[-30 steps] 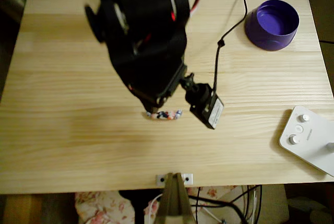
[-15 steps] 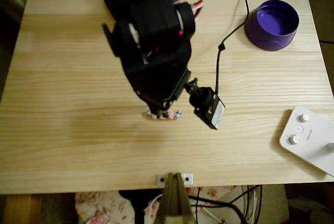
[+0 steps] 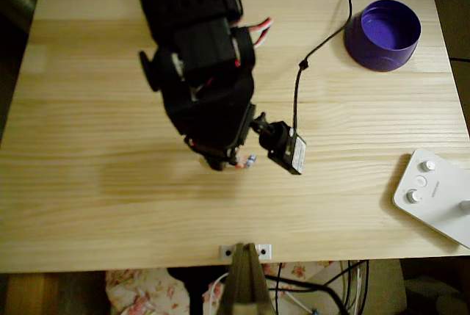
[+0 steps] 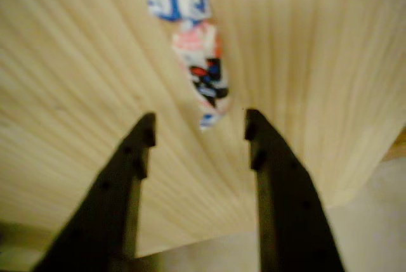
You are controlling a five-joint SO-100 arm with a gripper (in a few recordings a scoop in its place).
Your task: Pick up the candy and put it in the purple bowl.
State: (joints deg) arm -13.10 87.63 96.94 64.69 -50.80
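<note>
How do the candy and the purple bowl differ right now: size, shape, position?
Size: the candy is tiny, the purple bowl far larger.
Shape: the candy is elongated with twisted ends; the bowl is round and straight-walled.
Colour: the candy's wrapper is pinkish-white with dark and red marks; the bowl is plain purple.
Position: the candy lies just ahead of the open gripper; the bowl sits apart at a table corner.
Both rest on the table.

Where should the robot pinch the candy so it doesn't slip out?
Best around the plump middle of the candy, not the thin twisted ends, which would likely crumple. It lies flat on the table, pointing lengthwise into the gap of the open gripper, so coming from above with one finger on each long side should probably work.
</note>
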